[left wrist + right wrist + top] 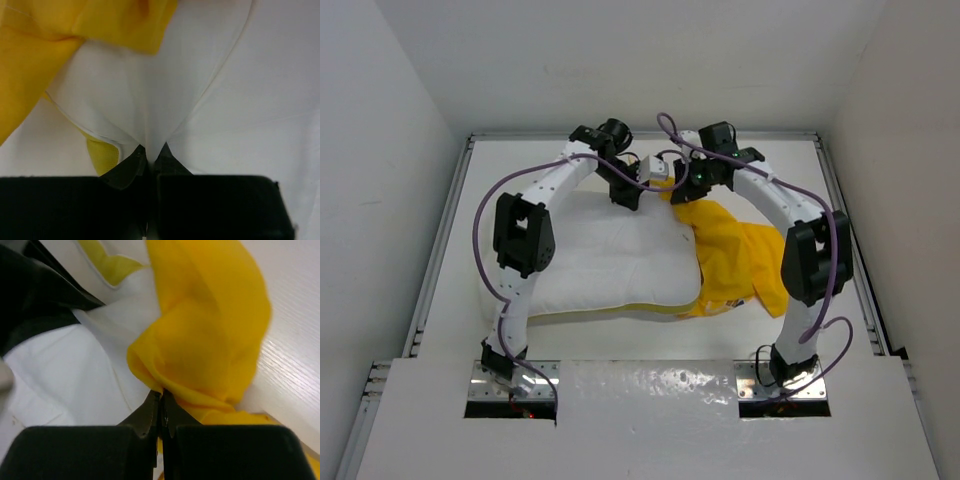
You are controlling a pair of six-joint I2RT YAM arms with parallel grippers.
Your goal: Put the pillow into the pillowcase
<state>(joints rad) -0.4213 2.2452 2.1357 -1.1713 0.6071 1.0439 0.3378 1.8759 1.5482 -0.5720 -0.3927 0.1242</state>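
Sleeving looks partly done: the pillow [610, 260] lies mid desk [520, 165], the pillowcase [735, 255] bunched over its 3 o'clock end, left hand [151, 152] clenched on the pillow's 12 o'clock edge, right hand [161, 397] pinching the pillowcase, which next needs drawing toward 9 o'clock

The 2 arms are the same build: the left arm [555, 180] and right arm [782, 203] have glossy white links with chunky black joint housings [523, 235]. A thin purple cable [475, 240] runs loose along each arm. Each sits on a shiny metal base plate [535, 385]. The left pincer [150, 152] and right pincer [161, 396] are matte black and blocky, tapering to thin wedge tips.
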